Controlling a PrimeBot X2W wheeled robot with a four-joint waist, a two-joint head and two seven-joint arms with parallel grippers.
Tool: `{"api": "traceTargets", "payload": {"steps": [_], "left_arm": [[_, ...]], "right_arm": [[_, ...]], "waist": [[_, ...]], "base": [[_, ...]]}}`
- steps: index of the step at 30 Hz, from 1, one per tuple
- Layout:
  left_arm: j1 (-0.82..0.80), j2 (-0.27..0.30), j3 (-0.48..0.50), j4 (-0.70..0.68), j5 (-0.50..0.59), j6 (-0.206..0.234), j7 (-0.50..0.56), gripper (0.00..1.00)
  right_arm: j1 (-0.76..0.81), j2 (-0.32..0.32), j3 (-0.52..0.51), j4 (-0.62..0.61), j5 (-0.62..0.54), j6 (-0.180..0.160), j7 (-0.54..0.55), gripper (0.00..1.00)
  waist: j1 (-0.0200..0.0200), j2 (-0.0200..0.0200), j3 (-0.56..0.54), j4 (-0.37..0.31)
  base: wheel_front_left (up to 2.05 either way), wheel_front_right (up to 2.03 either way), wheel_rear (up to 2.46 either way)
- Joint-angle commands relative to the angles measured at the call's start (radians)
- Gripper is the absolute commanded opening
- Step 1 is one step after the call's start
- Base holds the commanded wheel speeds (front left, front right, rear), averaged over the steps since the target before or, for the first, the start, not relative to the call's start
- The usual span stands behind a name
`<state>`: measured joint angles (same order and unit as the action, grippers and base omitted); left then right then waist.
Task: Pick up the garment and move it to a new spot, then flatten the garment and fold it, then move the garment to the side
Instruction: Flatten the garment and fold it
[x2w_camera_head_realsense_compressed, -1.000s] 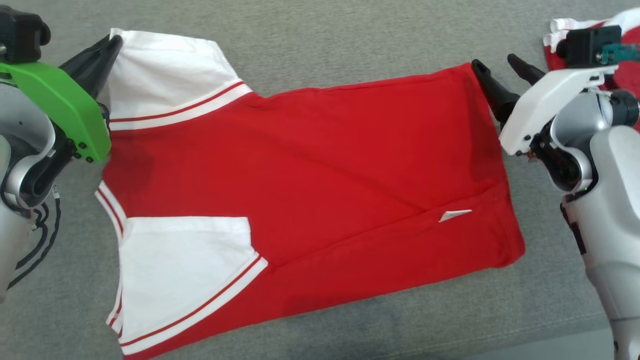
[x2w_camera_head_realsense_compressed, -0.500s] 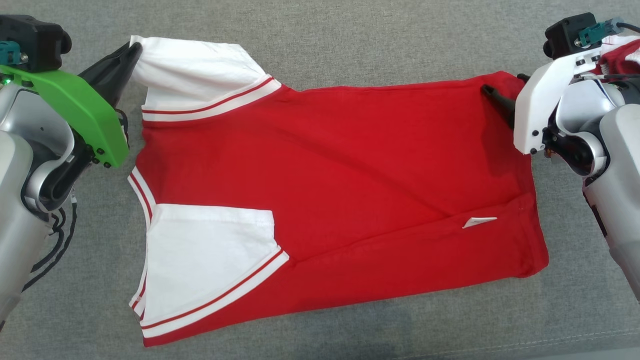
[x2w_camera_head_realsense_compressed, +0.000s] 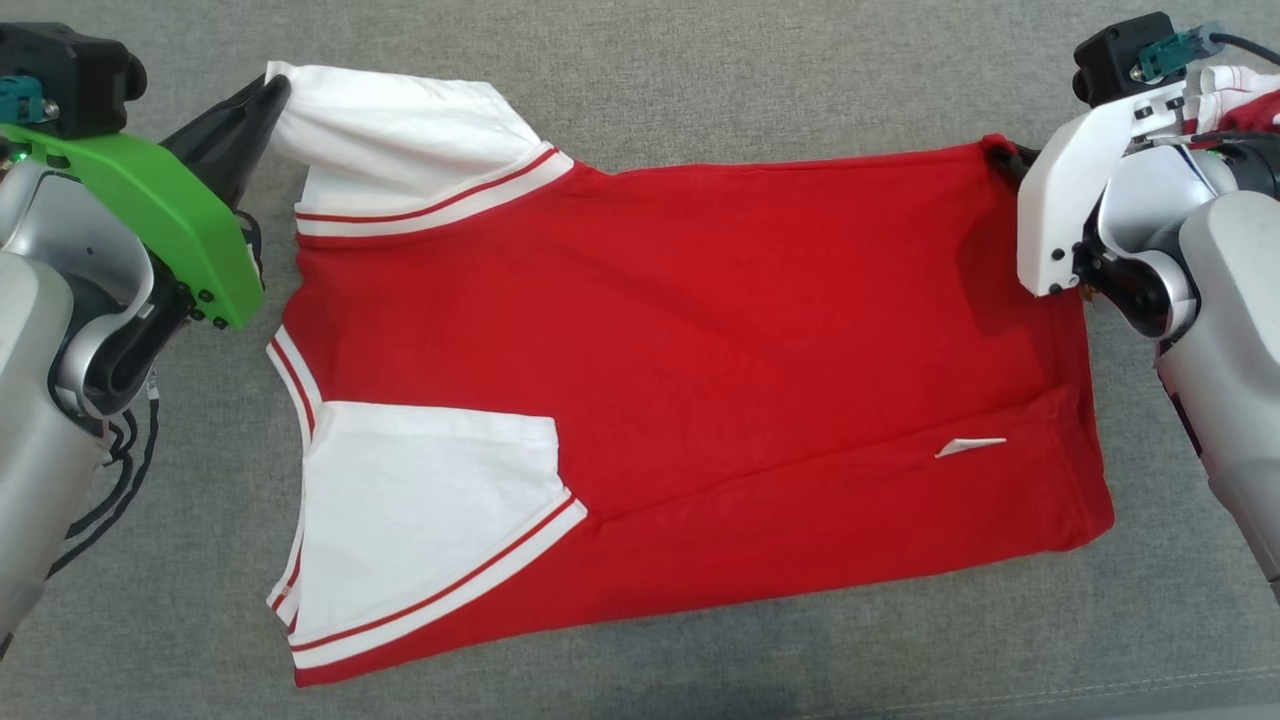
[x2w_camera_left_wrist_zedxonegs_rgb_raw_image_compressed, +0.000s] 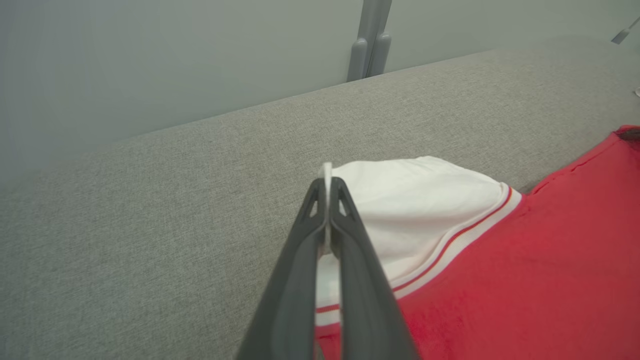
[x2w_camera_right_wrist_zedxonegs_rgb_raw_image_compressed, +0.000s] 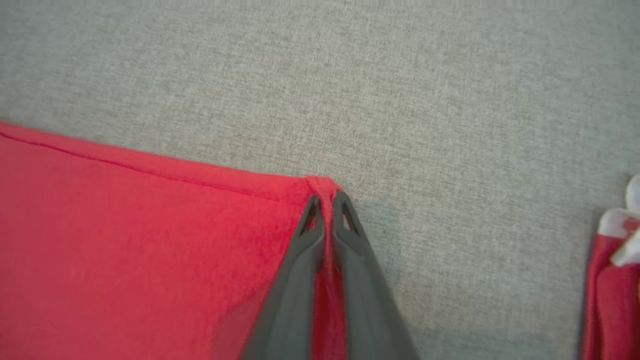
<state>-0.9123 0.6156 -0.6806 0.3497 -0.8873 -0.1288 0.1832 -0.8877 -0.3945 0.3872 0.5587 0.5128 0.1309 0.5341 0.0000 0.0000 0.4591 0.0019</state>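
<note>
The garment (x2w_camera_head_realsense_compressed: 700, 350) is a red shirt with white, red-striped sleeves, lying folded lengthwise on a grey fabric surface. My left gripper (x2w_camera_head_realsense_compressed: 270, 95) is shut on the edge of the far white sleeve (x2w_camera_left_wrist_zedxonegs_rgb_raw_image_compressed: 410, 200); the left wrist view shows white cloth pinched between the fingers (x2w_camera_left_wrist_zedxonegs_rgb_raw_image_compressed: 327, 187). My right gripper (x2w_camera_right_wrist_zedxonegs_rgb_raw_image_compressed: 327, 200) is shut on the far red hem corner (x2w_camera_right_wrist_zedxonegs_rgb_raw_image_compressed: 320, 185), with cloth bunched between its tips. In the head view that corner (x2w_camera_head_realsense_compressed: 995, 150) sits at the upper right beside the white wrist cover.
More red and white cloth (x2w_camera_head_realsense_compressed: 1240, 95) lies at the far right behind my right arm, also at the right wrist view's edge (x2w_camera_right_wrist_zedxonegs_rgb_raw_image_compressed: 612, 280). The grey surface (x2w_camera_head_realsense_compressed: 700, 80) ends at a back edge with a grey post (x2w_camera_left_wrist_zedxonegs_rgb_raw_image_compressed: 370, 40) behind it.
My right gripper has gone from open beside the hem corner to shut on it. The head camera has shifted, so the whole shirt sits further right in the picture.
</note>
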Motion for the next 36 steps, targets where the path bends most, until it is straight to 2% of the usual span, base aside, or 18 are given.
{"api": "traceTargets", "payload": {"steps": [1, 6, 12, 16, 17, 18, 19, 20, 21, 24, 28, 33, 36], "left_arm": [[-0.010, 0.003, -0.001, 0.000, -0.012, -0.002, -0.010, 0.00], [0.027, 0.024, 0.000, -0.028, -0.036, -0.002, -0.036, 0.00], [0.137, 0.098, 0.022, -0.166, -0.067, 0.006, -0.097, 0.00], [0.263, 0.160, 0.054, -0.320, -0.077, 0.058, -0.166, 0.00], [0.300, 0.174, 0.062, -0.360, -0.080, 0.078, -0.185, 0.00], [0.376, 0.201, 0.075, -0.433, -0.074, 0.117, -0.224, 0.00], [0.376, 0.201, 0.075, -0.433, -0.074, 0.117, -0.224, 0.00], [0.452, 0.219, 0.077, -0.498, -0.060, 0.156, -0.263, 0.00], [0.490, 0.224, 0.075, -0.525, -0.056, 0.174, -0.280, 0.00], [0.597, 0.228, 0.061, -0.590, -0.041, 0.224, -0.332, 0.00], [0.707, 0.215, 0.032, -0.636, -0.024, 0.271, -0.375, 0.00], [0.793, 0.190, 0.012, -0.636, -0.039, 0.295, -0.402, 0.00], [0.828, 0.170, 0.006, -0.613, -0.053, 0.292, -0.415, 0.00]], "right_arm": [[-0.011, -0.001, 0.001, 0.013, -0.005, 0.000, -0.021, 0.00], [0.002, -0.004, 0.005, 0.011, 0.027, 0.000, -0.100, 0.00], [0.098, -0.029, 0.024, -0.090, 0.087, 0.000, -0.179, 0.00], [0.198, -0.051, 0.007, -0.191, 0.123, 0.000, -0.224, 0.00], [0.227, -0.054, -0.002, -0.219, 0.130, 0.000, -0.235, 0.00], [0.286, -0.057, -0.023, -0.269, 0.138, 0.000, -0.253, 0.00], [0.286, -0.057, -0.023, -0.269, 0.138, 0.000, -0.253, 0.00], [0.344, -0.058, -0.051, -0.314, 0.140, 0.000, -0.266, 0.00], [0.372, -0.059, -0.063, -0.335, 0.134, 0.000, -0.271, 0.00], [0.451, -0.049, -0.102, -0.385, 0.115, 0.000, -0.281, 0.00], [0.537, -0.031, -0.145, -0.436, 0.102, 0.000, -0.277, 0.00], [0.612, -0.011, -0.178, -0.474, 0.091, 0.000, -0.267, 0.00], [0.644, -0.007, -0.187, -0.486, 0.082, 0.000, -0.271, 0.00]], "waist": [[0.0000, 0.0000, -0.003, 0.002], [0.0000, 0.0000, -0.024, -0.002], [0.0000, 0.0000, -0.060, -0.020], [0.0000, 0.0000, -0.079, -0.026], [0.0000, 0.0000, -0.084, -0.025], [0.0000, 0.0000, -0.094, -0.025], [0.0000, 0.0000, -0.094, -0.025], [0.0000, 0.0000, -0.105, -0.024], [0.0000, 0.0000, -0.110, -0.023], [0.0000, 0.0000, -0.128, -0.020], [0.0000, 0.0000, -0.153, -0.011], [0.0000, 0.0000, -0.190, -0.004], [0.0000, 0.0000, -0.211, -0.002]], "base": [[0.00, 0.00, 0.00], [0.00, 0.00, 0.00], [0.00, 0.00, 0.00], [0.00, 0.00, 0.00], [0.00, 0.00, 0.00], [0.00, 0.00, 0.00], [0.00, 0.00, 0.00], [0.00, 0.00, 0.00], [0.00, 0.00, 0.00], [0.00, 0.00, 0.00], [0.00, 0.00, 0.00], [0.00, 0.00, 0.00], [0.00, 0.00, 0.00]]}}
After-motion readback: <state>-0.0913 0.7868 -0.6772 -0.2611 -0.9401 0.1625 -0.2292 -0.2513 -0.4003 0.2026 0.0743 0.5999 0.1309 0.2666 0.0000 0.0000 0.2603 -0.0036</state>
